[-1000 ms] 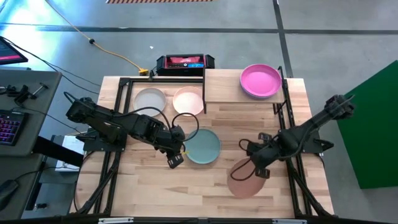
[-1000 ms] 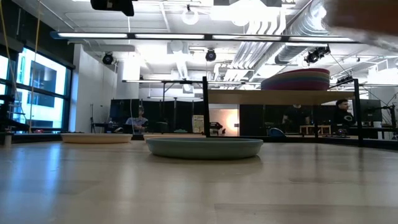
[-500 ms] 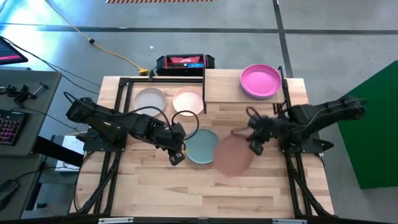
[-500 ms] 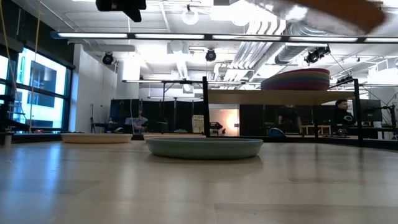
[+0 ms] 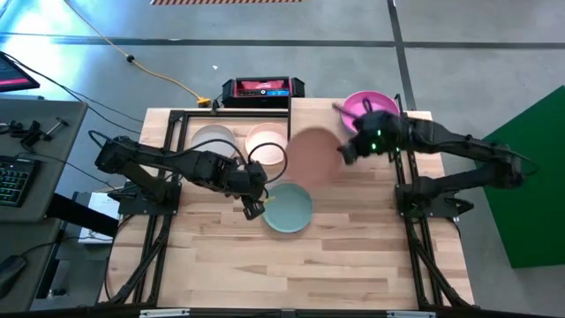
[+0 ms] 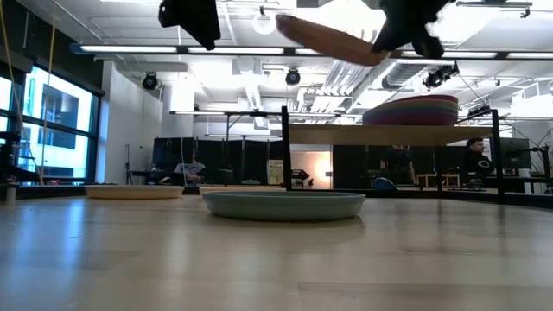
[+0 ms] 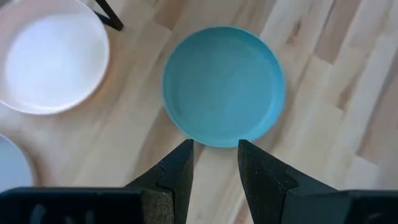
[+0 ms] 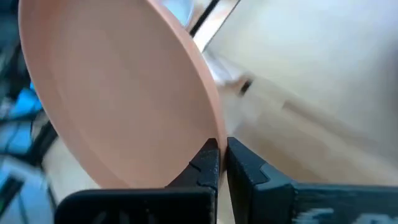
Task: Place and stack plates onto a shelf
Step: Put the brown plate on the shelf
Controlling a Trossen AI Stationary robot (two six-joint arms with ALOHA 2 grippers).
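- We take the shelf [image 5: 322,124] as our landmark: a raised light-wood board on black legs at the far edge of the table [image 5: 353,265].
- On the shelf's right end we see the stack of plates [image 5: 370,115], the magenta one on top; in the low view the stack [image 6: 410,111] sits level on the board.
- We see the right gripper [image 5: 346,152] moving in the air at the shelf's front edge, beside the stack, its fingers [image 8: 208,163] clenched on the rim of the tan-brown plate [image 5: 313,157].
- That plate [image 8: 118,93] hangs tilted mostly in front of the shelf's board and touches nothing else; the low view shows it [image 6: 333,41] high over the table.
- Left of the shelf, on the table, we find the pale pink plate [image 5: 267,144] just beside it and the grey-white plate [image 5: 213,140] farther off.
- In front of the shelf's left end lies the teal plate [image 5: 289,208], flat on the table.
- We see the left gripper [image 5: 254,208] above the teal plate's near-left edge [image 7: 224,87], its fingers [image 7: 177,171] spread apart and holding nothing.
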